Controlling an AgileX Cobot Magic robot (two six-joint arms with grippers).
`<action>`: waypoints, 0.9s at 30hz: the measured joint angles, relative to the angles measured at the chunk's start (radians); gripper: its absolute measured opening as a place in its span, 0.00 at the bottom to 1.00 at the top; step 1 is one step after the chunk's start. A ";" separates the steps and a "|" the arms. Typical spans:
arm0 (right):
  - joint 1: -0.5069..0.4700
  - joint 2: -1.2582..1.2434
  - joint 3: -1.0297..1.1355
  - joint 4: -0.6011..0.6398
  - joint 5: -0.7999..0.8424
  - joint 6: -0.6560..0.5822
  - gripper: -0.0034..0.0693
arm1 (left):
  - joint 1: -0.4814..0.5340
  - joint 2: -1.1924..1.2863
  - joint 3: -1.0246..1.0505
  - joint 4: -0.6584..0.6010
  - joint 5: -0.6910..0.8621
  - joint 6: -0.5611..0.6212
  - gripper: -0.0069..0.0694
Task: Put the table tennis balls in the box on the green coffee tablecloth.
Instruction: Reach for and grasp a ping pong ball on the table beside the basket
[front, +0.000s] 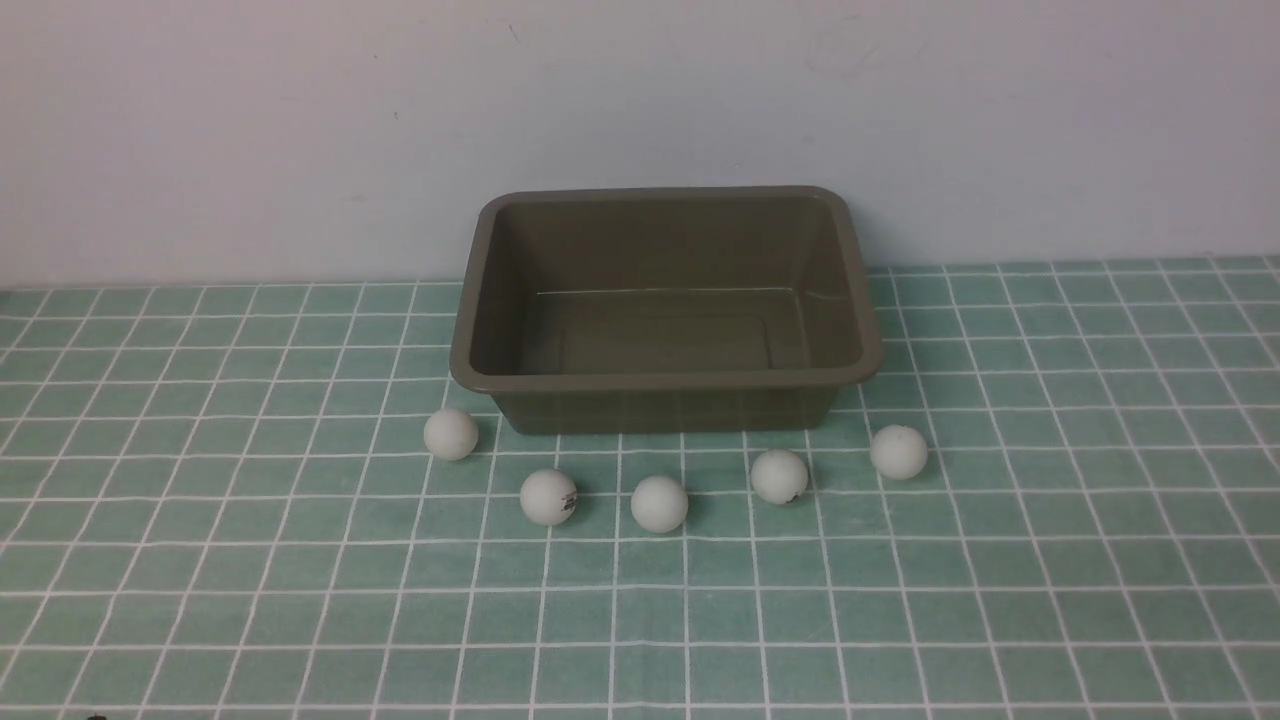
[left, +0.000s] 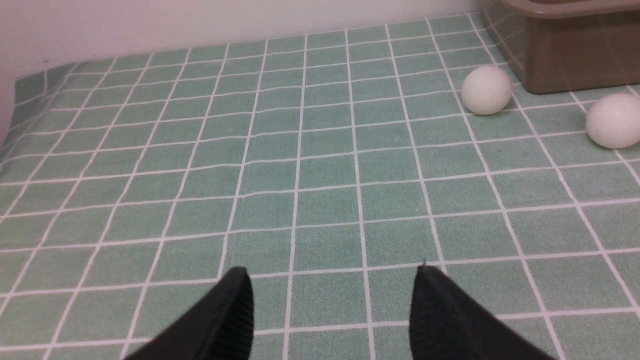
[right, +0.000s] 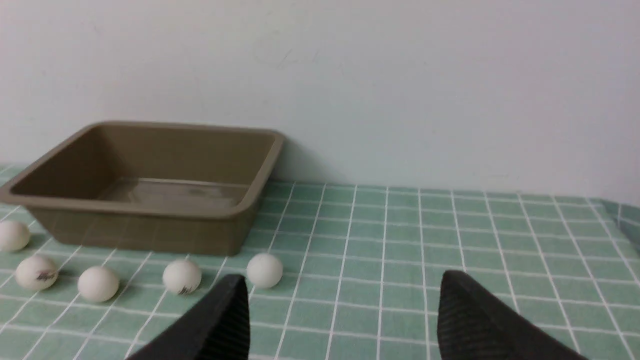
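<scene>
Table tennis balls, five, matte white: you have them resting on the green coffee tablecloth (front: 350, 560), outside the box (front: 665, 410). Positions are taken from the box's middle in your front view, with twelve o'clock toward the pale wall (front: 640, 90).

Item one: ball (front: 451, 434) at eight o'clock, near the box.
Item two: ball (front: 549, 497) at seven o'clock, dark print facing its right side.
Item three: ball (front: 659, 504) at six o'clock.
Item four: ball (front: 780, 476) at five o'clock, a small dark mark low on it.
Item five: ball (front: 899, 452) at four o'clock.

Each ball stands apart from its neighbours, the five forming a shallow curve on your side of the box.

Box, one: rectangular, olive-brown, upright, flared rim, bare inner floor facing up to you.

Left gripper (left: 330, 272), one: you see its two dark fingers well apart, with gridded cloth showing between.
Right gripper (right: 344, 277), one: its fingers likewise stand apart, cloth visible between them.
</scene>
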 joint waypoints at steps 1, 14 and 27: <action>0.000 0.000 -0.008 0.008 0.024 0.000 0.68 | 0.000 0.000 0.000 0.000 0.000 0.000 0.59; 0.000 0.000 0.003 0.052 0.075 0.001 0.68 | 0.000 0.000 0.000 0.000 0.000 0.000 0.59; 0.000 0.000 0.003 0.070 0.076 0.001 0.68 | 0.000 0.000 0.000 -0.011 -0.013 -0.002 0.59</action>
